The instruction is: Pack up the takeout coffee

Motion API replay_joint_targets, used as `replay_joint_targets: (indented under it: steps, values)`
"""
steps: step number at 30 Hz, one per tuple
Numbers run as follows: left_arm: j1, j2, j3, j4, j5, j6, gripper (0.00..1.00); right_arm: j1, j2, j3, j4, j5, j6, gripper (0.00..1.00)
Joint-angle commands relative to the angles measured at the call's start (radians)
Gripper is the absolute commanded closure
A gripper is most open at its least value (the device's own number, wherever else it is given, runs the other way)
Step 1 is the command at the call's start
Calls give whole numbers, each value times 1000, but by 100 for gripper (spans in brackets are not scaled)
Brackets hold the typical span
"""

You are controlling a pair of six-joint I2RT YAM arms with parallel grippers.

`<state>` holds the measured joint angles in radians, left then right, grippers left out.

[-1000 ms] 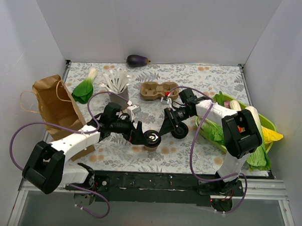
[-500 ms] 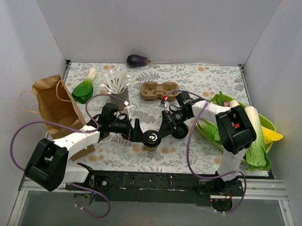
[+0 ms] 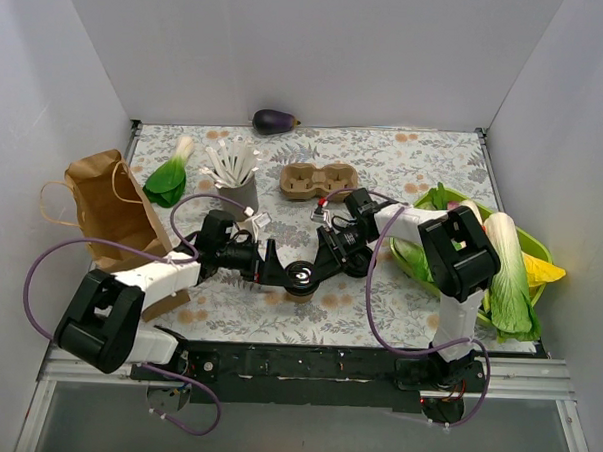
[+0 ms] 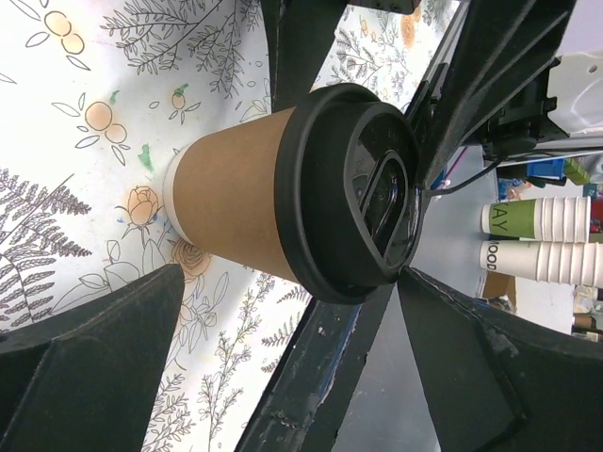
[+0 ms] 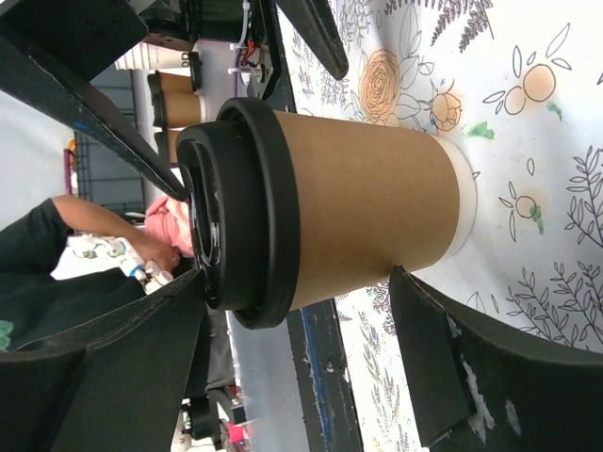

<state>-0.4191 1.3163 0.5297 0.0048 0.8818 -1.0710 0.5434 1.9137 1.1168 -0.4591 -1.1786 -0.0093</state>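
**Desk:** What sits nearest the two arms?

**Photographer:** One takeout coffee (image 3: 301,278), a tan paper cup under a black lid (image 4: 353,193). It stands upright on the floral tablecloth (image 3: 404,160), toward the near edge and between the arms. The left gripper (image 3: 278,269) reaches in from one side with its fingers spread wide and one fingertip at the lid's edge. The right gripper (image 3: 323,264) faces it from the other side, fingers also apart and flanking the cup. Whether its pads touch the paper cannot be told.

**Desk:** And behind that?

**Photographer:** One grey cup (image 3: 240,193) of white sticks and one cardboard carrier (image 3: 318,180) with two wells. One brown paper bag (image 3: 110,210) and one leafy green (image 3: 166,180) lie at left. One green tub (image 3: 530,242) heaped with vegetables is at right. One eggplant (image 3: 274,121) lies against the back wall.
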Motion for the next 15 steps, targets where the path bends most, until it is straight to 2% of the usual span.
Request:
replay_joint_targets:
  steps: [1, 7, 15]
  values:
    - [9, 20, -10, 23, 13, 13, 2, 3, 24, 23, 27, 14, 21, 16]
    - [11, 58, -5, 23, 22, 25, 3, 3, 51, 28, 16, 43, 12, 20]
    - [14, 103, -4, 43, 17, 29, 3, 3, 54, 23, -10, 142, -83, 23]
